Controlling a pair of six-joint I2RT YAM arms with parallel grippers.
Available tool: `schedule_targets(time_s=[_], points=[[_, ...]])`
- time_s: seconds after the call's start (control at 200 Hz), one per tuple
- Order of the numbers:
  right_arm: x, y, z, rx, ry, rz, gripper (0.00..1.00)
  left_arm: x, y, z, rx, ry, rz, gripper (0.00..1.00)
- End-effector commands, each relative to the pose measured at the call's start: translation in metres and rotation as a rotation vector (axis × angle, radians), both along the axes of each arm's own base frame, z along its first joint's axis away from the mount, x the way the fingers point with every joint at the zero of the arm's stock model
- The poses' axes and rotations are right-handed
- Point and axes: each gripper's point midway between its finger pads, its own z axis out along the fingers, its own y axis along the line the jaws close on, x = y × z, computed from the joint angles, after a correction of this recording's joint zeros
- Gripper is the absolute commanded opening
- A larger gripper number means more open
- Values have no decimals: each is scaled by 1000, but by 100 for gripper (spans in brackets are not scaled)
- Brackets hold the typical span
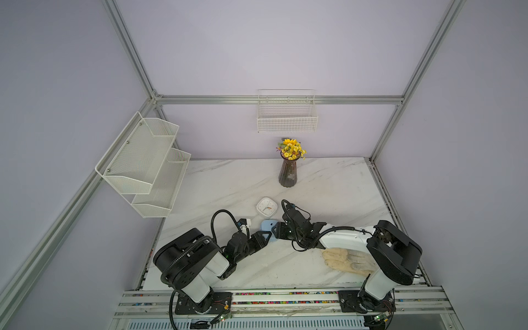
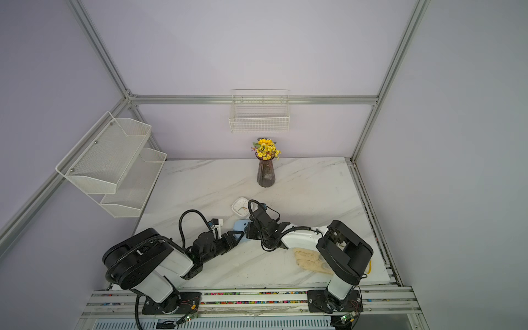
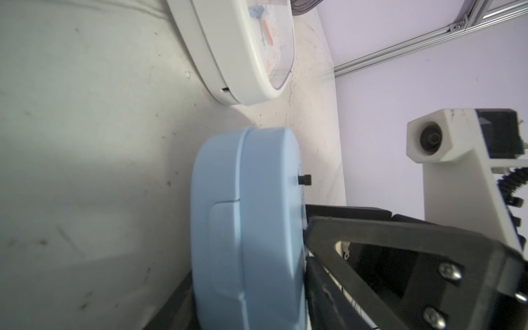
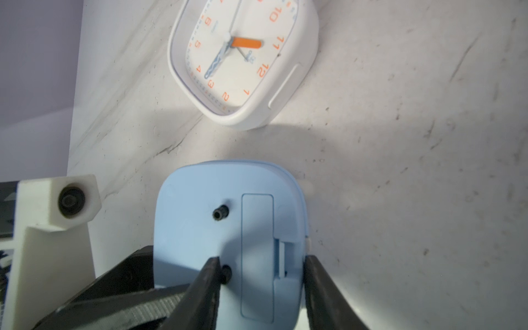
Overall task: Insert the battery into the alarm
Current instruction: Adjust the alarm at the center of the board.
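marble table (image 1: 228, 183) bearing blue alarm (image 4: 194, 243), back up. left gripper (image 1: 267, 235) straddling its edge, hold unclear; right gripper (image 4: 263, 261) half open, spanning cover (image 4: 257, 223), gripping nothing. risk: alarm slipping out, edge being rounded.

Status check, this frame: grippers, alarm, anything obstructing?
Left gripper straddling edge of blue alarm, grip unclear. Right gripper open over its battery cover, cover shut. No battery in view. White clock beside, apart.

Two alarm clocks: blue clock (image 4: 185, 234), white clock (image 4: 243, 57). One flower vase (image 1: 288, 174), one glove (image 1: 347, 260), one wire basket (image 1: 287, 120), one mesh rack (image 1: 143, 163).
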Motion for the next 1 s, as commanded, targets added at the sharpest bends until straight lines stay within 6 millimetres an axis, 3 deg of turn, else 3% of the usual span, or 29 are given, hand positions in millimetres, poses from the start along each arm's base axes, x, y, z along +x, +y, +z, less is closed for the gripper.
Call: schedule_targets(time_s=[0.0,0.125,0.485,0.73,0.995], points=[[-24,-16,-32,-55,127,10,47,4,-5,33,-92,-100,3,51],[-25,-15,-33,-33,138,14,47,4,-3,48,-110,-141,6,48],[-26,-13,-29,-12,132,30,51,1,2,59,-64,-148,20,35],[-23,-8,4,57,59,49,70,-1,16,49,88,-84,50,20],[-20,-22,44,83,-73,30,73,-11,64,62,422,-79,119,5]])
